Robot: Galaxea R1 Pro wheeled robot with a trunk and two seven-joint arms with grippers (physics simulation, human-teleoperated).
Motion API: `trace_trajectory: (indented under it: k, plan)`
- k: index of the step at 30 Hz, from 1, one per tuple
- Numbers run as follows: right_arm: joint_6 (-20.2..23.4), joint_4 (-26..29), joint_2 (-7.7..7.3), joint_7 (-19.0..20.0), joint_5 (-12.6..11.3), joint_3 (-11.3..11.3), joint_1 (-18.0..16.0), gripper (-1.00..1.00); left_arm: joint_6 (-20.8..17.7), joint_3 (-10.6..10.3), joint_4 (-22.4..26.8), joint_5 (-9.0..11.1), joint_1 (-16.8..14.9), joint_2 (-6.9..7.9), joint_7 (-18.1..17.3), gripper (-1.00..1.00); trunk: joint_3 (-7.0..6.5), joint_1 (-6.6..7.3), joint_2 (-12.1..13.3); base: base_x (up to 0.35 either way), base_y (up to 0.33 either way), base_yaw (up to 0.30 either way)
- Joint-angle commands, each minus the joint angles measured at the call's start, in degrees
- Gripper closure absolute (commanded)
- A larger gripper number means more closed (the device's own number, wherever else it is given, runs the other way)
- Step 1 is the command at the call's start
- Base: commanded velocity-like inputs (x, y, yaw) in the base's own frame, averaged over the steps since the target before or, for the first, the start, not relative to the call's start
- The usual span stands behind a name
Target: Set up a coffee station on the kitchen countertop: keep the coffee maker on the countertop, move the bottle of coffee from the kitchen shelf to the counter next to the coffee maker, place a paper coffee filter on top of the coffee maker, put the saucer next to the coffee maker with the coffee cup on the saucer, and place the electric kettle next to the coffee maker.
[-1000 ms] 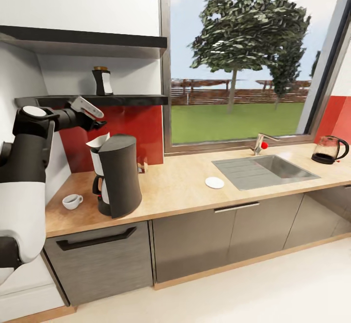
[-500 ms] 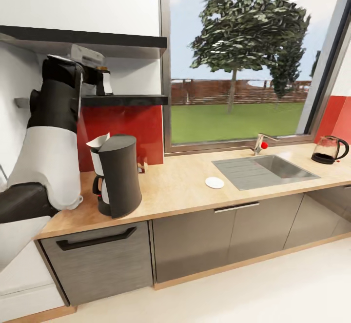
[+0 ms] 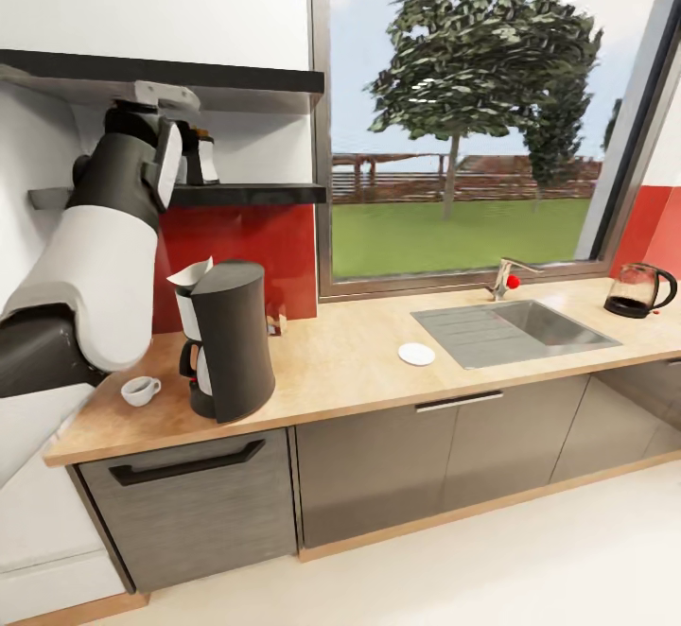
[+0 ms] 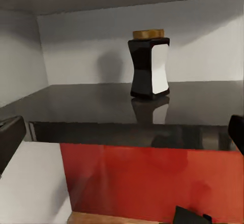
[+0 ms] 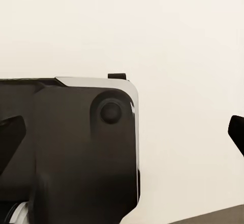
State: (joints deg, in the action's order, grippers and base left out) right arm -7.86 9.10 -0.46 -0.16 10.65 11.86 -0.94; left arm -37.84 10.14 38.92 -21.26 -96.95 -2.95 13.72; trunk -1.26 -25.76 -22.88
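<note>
Glossy, rigid, probably light bottle of coffee (image 4: 149, 64) at twelve o'clock of the wide-spread left pincer (image 4: 122, 132); best gripped at its narrow waist.

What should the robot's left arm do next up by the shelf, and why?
Probably ease the left end effector forward toward the bottle of coffee. It stands upright on the kitchen shelf, ungrasped, with the fingers spread wide and short of it.

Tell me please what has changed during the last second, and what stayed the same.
The left arm rose from below the kitchen shelf to shelf height; its open left gripper now faces the bottle of coffee, not touching it. Bottle, coffee maker, coffee cup, saucer and electric kettle stayed.
</note>
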Motion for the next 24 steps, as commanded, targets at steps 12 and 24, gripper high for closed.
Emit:
trace_trajectory:
  k: [12,24]
  plan:
    - [-0.2,0.0,-0.07,0.0,0.6,0.6,0.0,-1.0,14.5,0.4,-9.8,2.3,-0.1,2.77,1.1,-1.0,0.02,-0.02,0.0,0.0,0.0,0.0]
    - [-0.2,-0.1,-0.07,0.0,0.6,0.6,0.0,-1.0,15.4,0.4,-9.4,6.3,0.5,3.15,1.1,-1.0,0.02,-0.02,0.0,0.0,0.0,0.0]
